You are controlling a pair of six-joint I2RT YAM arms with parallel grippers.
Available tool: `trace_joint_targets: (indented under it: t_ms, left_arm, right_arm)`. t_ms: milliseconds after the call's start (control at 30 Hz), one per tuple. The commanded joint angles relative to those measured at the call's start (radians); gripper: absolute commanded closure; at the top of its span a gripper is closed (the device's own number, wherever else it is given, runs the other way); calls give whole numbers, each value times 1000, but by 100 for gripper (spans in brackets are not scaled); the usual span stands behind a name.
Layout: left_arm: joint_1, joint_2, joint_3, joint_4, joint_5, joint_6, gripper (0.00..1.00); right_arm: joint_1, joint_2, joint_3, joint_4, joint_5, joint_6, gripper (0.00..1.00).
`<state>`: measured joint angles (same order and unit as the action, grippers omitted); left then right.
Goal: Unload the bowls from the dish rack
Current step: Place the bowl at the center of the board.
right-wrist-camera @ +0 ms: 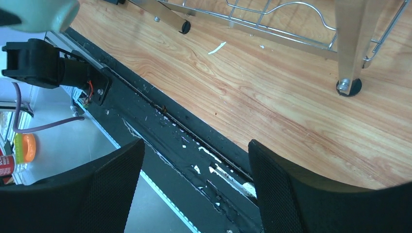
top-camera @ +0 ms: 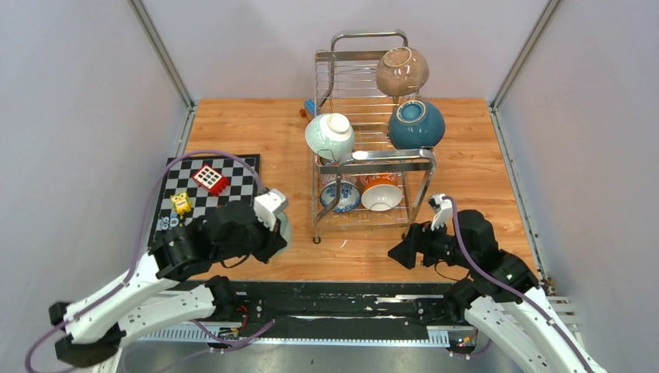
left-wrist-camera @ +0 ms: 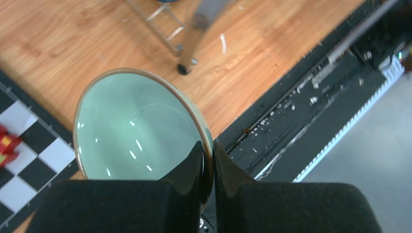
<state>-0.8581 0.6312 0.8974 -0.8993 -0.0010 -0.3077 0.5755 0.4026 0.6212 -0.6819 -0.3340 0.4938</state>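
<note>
The chrome dish rack (top-camera: 373, 159) stands mid-table. Its upper tier holds a speckled brown bowl (top-camera: 402, 71), a dark teal bowl (top-camera: 416, 124) and a pale ribbed bowl (top-camera: 329, 136). A blue-white patterned bowl (top-camera: 340, 196) and an orange-white bowl (top-camera: 381, 194) sit on the lower tier. My left gripper (left-wrist-camera: 208, 156) is shut on the rim of a mint green bowl (left-wrist-camera: 131, 126), held above the table's near edge, left of the rack. My right gripper (right-wrist-camera: 197, 162) is open and holds nothing. It hovers over the near edge by the rack's front right foot (right-wrist-camera: 347, 86).
A black-and-white chequered board (top-camera: 210, 190) with small toy blocks (top-camera: 210, 179) lies at the left. The rack's front left leg (left-wrist-camera: 187, 68) stands just to the right of the held bowl. A black rail (top-camera: 342, 299) runs along the table's near edge.
</note>
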Motion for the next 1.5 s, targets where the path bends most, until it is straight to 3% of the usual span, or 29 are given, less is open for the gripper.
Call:
trace_joint_targets:
  t_ms: [0, 100, 267, 467, 700, 833, 1167, 1467]
  left_arm:
    - [-296, 59, 20, 112, -324, -62, 100]
    - [-448, 110, 45, 87, -463, -87, 100]
    - [-602, 166, 49, 55, -576, -130, 100]
    - [-881, 314, 37, 114, -715, -103, 100]
    - [-965, 387, -25, 318, -661, 3, 100]
    - [-996, 401, -90, 425, -640, 103, 100]
    - [-1022, 484, -145, 534, -596, 305, 100]
    - [-1052, 576, -154, 555, -606, 411, 100]
  right_arm:
    - [-7, -13, -26, 15, -18, 32, 19]
    - [-6, -27, -33, 12, -18, 39, 19]
    - [-7, -43, -46, -5, -33, 48, 19]
    - [-7, -36, -63, -21, -59, 51, 20]
    - [7, 15, -47, -20, -78, 45, 24]
    - [82, 83, -15, -8, -66, 54, 25]
    - [463, 269, 124, -23, 279, 134, 25]
    - [637, 329, 124, 22, 462, 248, 28]
